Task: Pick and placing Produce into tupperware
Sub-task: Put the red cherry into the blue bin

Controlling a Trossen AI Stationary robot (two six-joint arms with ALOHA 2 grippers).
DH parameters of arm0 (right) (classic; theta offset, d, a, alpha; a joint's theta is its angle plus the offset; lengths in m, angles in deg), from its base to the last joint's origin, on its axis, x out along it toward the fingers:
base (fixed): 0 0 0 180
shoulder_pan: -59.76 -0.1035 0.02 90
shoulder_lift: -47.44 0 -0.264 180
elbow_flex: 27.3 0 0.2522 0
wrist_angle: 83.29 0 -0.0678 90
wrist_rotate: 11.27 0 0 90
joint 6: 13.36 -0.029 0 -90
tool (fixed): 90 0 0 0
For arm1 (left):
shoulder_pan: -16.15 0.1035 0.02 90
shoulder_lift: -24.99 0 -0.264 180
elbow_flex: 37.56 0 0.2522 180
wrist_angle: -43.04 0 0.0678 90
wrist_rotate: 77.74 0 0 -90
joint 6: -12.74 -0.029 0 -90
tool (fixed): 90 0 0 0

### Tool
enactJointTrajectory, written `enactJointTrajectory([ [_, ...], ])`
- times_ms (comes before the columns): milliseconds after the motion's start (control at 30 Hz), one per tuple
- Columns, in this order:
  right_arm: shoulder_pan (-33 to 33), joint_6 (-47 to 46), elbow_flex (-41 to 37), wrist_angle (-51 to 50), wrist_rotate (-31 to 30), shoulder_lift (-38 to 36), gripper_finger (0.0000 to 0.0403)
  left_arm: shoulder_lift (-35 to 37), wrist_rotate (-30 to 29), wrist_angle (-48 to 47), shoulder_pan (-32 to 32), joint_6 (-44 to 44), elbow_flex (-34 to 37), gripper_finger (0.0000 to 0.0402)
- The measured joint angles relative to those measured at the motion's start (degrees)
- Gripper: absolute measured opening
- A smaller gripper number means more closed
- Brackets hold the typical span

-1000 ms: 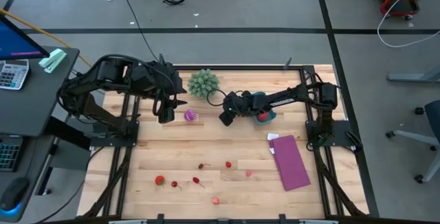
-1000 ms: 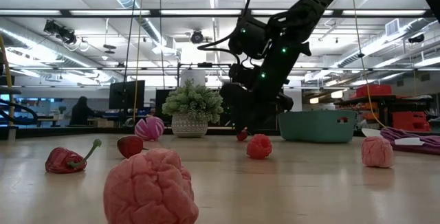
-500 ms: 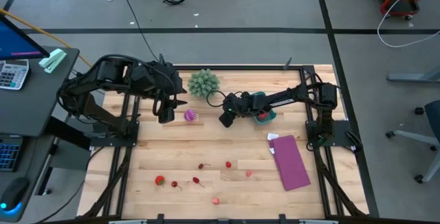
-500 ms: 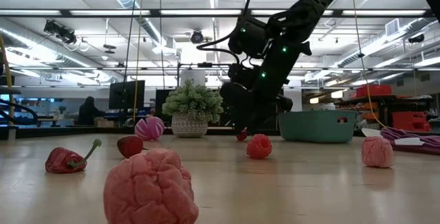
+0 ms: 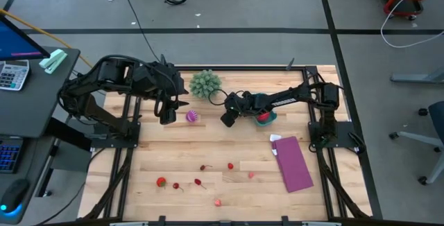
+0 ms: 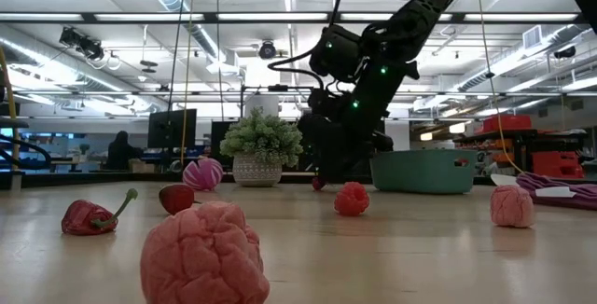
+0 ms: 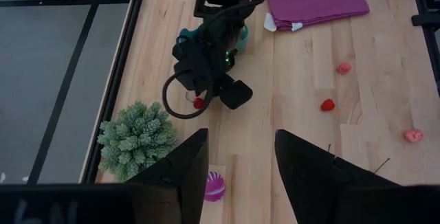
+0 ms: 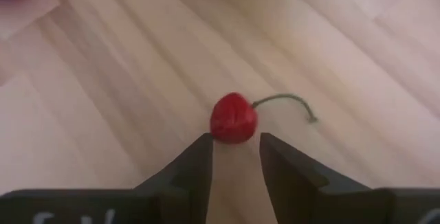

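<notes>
My right gripper reaches from the right base toward the table's middle and is partly open at a small red cherry with a thin stem; the cherry also shows in the low view. The teal tupperware sits under that arm and holds a larger red fruit. My left gripper hangs open and empty above the far left. Just to its right the purple-pink striped ball rests on the wood, and it also shows in the left wrist view. Several small red and pink pieces lie near the front. My right gripper has the cherry just ahead of its two fingers, at their free ends. The fingers slant down from the table's right. The stem sticks out to one side. The cherry is at table height.
A big green potted plant stands at the far edge between the arms. A flat purple sheet with a white scrap lies at the right. Loose pieces include a red one and a pink one near the front edge.
My right gripper has shifted a little toward the table's left, and the cherry has stayed at its fingertips and gone with it.
</notes>
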Motion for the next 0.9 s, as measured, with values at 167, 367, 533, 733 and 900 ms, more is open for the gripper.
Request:
enactJointTrajectory([
  [167, 0.4, 3.5, 2.3, -1.7, 4.4, -0.1, 0.0145, 0.0, 0.0, 0.0, 0.0, 0.0, 0.0, 0.0176],
  [367, -1.0, 20.5, 12.1, -8.7, 4.0, -0.6, 0.0172, 0.0, 0.0, -0.3, 0.0, 0.0, 0.0, 0.0174],
  [533, -0.1, 34.6, 17.3, -15.8, 3.2, -0.7, 0.0197, 0.0, 0.0, -0.3, 0.0, 0.0, 0.0, 0.0178],
  [733, 3.6, 29.6, 16.1, -19.4, 6.8, -0.6, 0.0229, 0.0, 0.0, -0.4, 0.0, 0.0, 0.0, 0.0173],
  [900, 5.0, 27.5, 16.1, -18.0, 6.8, -0.5, 0.0239, 0.0, 0.0, -0.4, 0.0, -0.1, 0.0, 0.0178],
])
